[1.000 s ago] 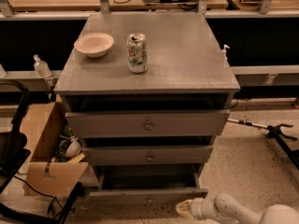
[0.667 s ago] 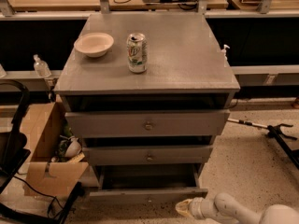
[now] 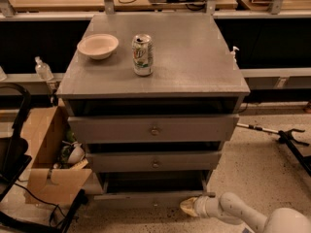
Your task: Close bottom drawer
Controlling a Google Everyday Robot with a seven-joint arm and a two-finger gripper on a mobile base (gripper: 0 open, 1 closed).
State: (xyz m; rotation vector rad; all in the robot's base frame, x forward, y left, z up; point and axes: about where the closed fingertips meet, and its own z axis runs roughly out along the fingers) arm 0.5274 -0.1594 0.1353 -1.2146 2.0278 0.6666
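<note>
The grey cabinet has three drawers. The bottom drawer (image 3: 146, 198), the slimmest front, stands pulled out a little at floor level; its knob is visible. My gripper (image 3: 188, 207) on the white arm is low at the bottom right, its tip against the right end of that drawer's front. The mid drawer (image 3: 154, 162) and top drawer (image 3: 153, 128) above also stick out slightly.
A white bowl (image 3: 97, 45) and a soda can (image 3: 142, 55) stand on the cabinet top (image 3: 194, 57). An open cardboard box (image 3: 46, 154) with clutter sits on the floor at left, beside a black frame. A tool with a long handle (image 3: 272, 132) lies on the floor at right.
</note>
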